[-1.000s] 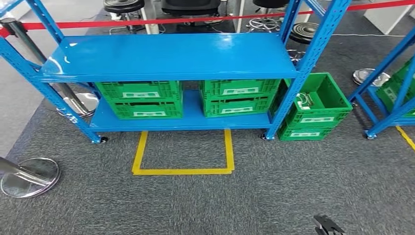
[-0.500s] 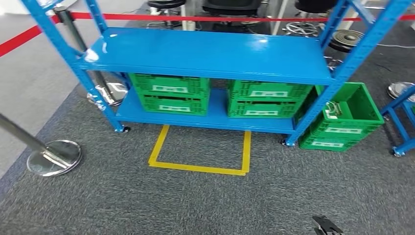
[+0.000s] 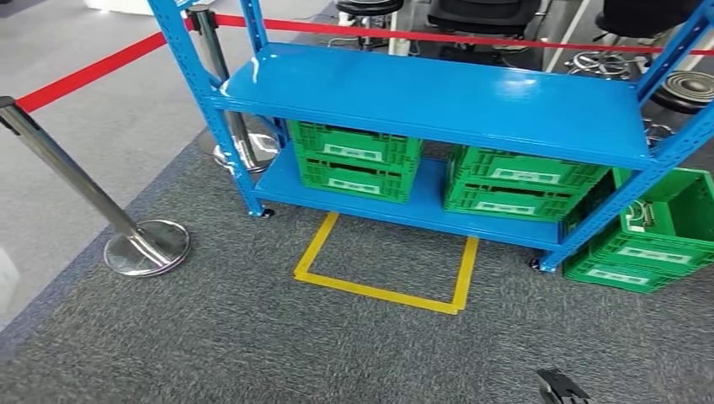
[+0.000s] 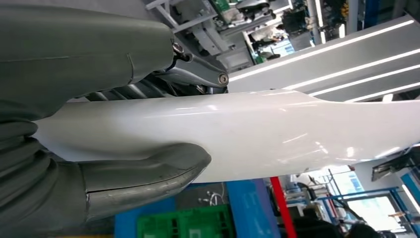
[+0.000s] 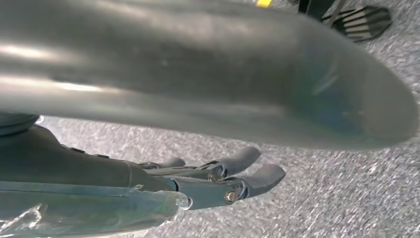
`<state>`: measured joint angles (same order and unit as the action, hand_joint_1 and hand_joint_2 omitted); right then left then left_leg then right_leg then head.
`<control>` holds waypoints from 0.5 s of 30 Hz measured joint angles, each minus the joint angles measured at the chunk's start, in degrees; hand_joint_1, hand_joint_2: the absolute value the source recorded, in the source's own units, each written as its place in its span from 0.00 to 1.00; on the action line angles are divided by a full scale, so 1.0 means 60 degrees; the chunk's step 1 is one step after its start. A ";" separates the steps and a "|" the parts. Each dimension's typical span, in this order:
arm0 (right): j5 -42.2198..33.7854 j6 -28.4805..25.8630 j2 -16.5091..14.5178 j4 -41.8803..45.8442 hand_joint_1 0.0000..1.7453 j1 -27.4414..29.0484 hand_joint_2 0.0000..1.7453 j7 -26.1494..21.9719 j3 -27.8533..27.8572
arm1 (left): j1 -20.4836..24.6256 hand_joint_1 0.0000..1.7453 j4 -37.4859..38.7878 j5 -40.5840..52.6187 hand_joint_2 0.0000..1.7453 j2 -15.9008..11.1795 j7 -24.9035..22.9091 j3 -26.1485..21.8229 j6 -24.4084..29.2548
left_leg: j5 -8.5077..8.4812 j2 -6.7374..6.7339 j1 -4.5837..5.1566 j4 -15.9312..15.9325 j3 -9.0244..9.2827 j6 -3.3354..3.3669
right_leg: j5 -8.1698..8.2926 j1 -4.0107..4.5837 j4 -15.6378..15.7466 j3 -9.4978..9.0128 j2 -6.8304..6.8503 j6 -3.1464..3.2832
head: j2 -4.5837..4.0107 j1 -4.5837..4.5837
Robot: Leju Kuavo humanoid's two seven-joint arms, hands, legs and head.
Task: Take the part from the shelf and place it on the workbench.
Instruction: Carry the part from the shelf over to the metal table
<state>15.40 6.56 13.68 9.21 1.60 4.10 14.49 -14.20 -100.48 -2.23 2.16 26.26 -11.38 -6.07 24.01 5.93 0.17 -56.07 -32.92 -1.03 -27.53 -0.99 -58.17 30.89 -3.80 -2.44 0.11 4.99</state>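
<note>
- Shelf (image 3: pixel 438 97): blue rack ahead, well apart from us; green crates (image 3: pixel 354 160) sit on its lower level.
- Part (image 4: pixel 277 134): long white piece, gripped by the left robot hand (image 4: pixel 114 148), thumb underneath.
- Right robot hand (image 5: pixel 218 178): fingers extended, empty.
- Advice: keep the grip firm while walking; worktop unseen.

Grey carpet (image 3: pixel 253 353), yellow floor tape (image 3: pixel 383 290), red barrier belt (image 3: pixel 84 74), chrome stanchion (image 3: pixel 147 247).
</note>
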 joint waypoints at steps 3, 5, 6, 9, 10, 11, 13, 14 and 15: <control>0.0009 0.0025 -0.0002 0.0003 0.00 -0.0034 0.00 0.0043 0.0035 | -0.0046 1.00 0.0009 -0.0370 1.00 0.0007 0.0072 -0.0055 -0.0537 | 0.0088 -0.0079 -0.0016 -0.0145 -0.0142 -0.0161 | 0.0071 -0.0003 0.0008 0.0009 0.0298 0.0161 | 0.0000 -0.0021; 0.0019 0.0042 0.0000 0.0003 0.00 -0.0028 0.00 0.0047 0.0051 | -0.0044 1.00 0.0021 -0.0544 1.00 0.0006 0.0117 -0.0061 -0.0833 | 0.0632 -0.0560 0.0003 -0.1018 -0.0554 -0.0254 | 0.0102 -0.0009 0.0033 0.0020 0.0511 0.0242 | 0.0000 -0.0062; 0.0030 0.0045 0.0001 0.0003 0.00 -0.0014 0.00 0.0034 0.0058 | -0.0043 1.00 0.0033 -0.0589 1.00 0.0003 0.0142 -0.0060 -0.0964 | 0.0969 -0.0732 -0.0002 -0.1689 -0.0869 -0.0289 | 0.0105 -0.0003 0.0035 0.0036 0.0620 0.0264 | 0.0000 -0.0080; 0.0078 0.0035 0.0004 0.0003 0.00 0.0011 0.00 -0.0032 0.0086 | -0.0118 1.00 0.0073 -0.0566 1.00 -0.0005 0.0215 -0.0061 -0.1249 | 0.1222 -0.0867 -0.0025 -0.2719 -0.1339 -0.0319 | 0.0106 0.0009 0.0033 0.0061 0.0967 0.0277 | 0.0000 -0.0080; 0.0091 0.0027 0.0004 0.0003 0.00 0.0003 0.00 -0.0046 0.0098 | -0.0141 1.00 0.0078 -0.0524 1.00 -0.0007 0.0236 -0.0063 -0.1279 | 0.0975 -0.0896 -0.0025 -0.2382 -0.1149 -0.0307 | 0.0103 0.0010 0.0033 0.0055 0.1072 0.0272 | 0.0000 -0.0080; 0.0101 0.0022 0.0004 0.0003 0.00 -0.0010 0.00 -0.0056 0.0108 | -0.0154 1.00 0.0080 -0.0487 1.00 -0.0008 0.0254 -0.0065 -0.1295 | 0.0650 -0.1007 -0.0022 -0.1769 -0.0801 -0.0285 | 0.0097 0.0014 0.0033 0.0037 0.1169 0.0261 | 0.0000 -0.0081; 0.0112 0.0015 0.0007 0.0003 0.00 -0.0028 0.00 -0.0070 0.0121 | -0.0144 1.00 0.0080 -0.0454 1.00 -0.0010 0.0279 -0.0066 -0.1306 | 0.0221 -0.1367 0.0008 -0.0545 -0.0130 -0.0222 | 0.0060 0.0068 0.0013 0.0015 0.1341 0.0202 | -0.0001 -0.0087; 0.0117 0.0011 0.0010 0.0003 0.00 -0.0030 0.00 -0.0076 0.0124 | -0.0144 1.00 0.0080 -0.0443 1.00 -0.0008 0.0285 -0.0067 -0.1308 | 0.0151 -0.1492 0.0023 -0.0195 0.0044 -0.0173 | 0.0042 0.0101 0.0004 0.0010 0.1424 0.0159 | -0.0002 -0.0083; 0.0123 0.0007 0.0014 0.0003 0.00 -0.0032 0.00 -0.0080 0.0126 | -0.0155 1.00 0.0080 -0.0431 1.00 -0.0007 0.0290 -0.0069 -0.1318 | 0.0157 -0.1508 0.0041 -0.0059 0.0086 -0.0122 | 0.0028 0.0129 0.0003 0.0007 0.1508 0.0114 | -0.0002 -0.0081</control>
<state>16.14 6.61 13.76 9.22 1.41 3.62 15.25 -15.12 -100.00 -4.81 2.11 28.00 -11.79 -13.98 24.95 -3.11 0.41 -56.42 -32.41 -1.77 -27.36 -0.21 -58.15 30.93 5.25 -1.76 0.10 4.50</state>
